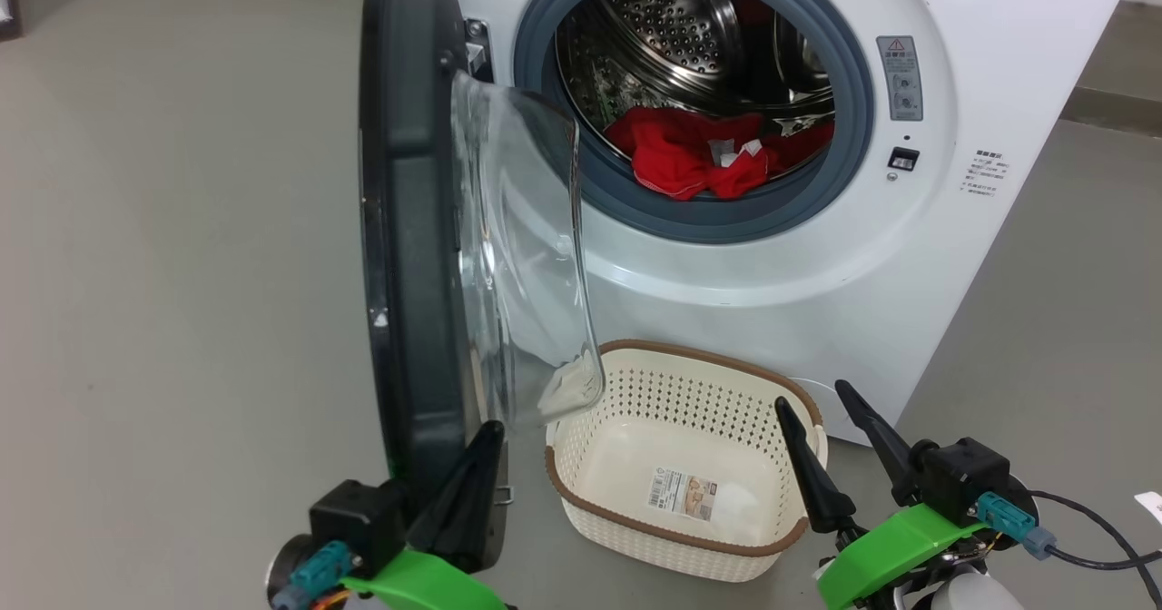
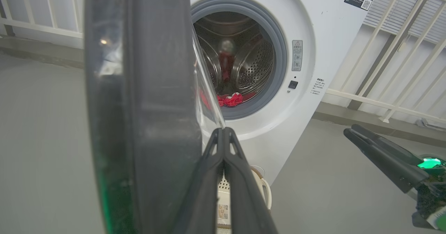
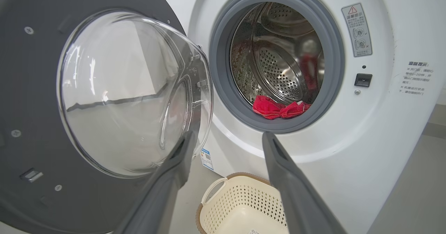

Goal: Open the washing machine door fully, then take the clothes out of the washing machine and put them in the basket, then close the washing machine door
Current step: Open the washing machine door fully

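Clothes sit in the drum — door open; left jaws clenched empty, right jaws released.

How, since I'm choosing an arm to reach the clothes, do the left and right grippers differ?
The left gripper is shut, fingers pressed together; the right gripper is open, fingers spread. The left gripper sits at the lower edge of the washing machine door; the right gripper hangs by the right side of the basket, clear of that door. Both have long dark fingers and hold nothing.
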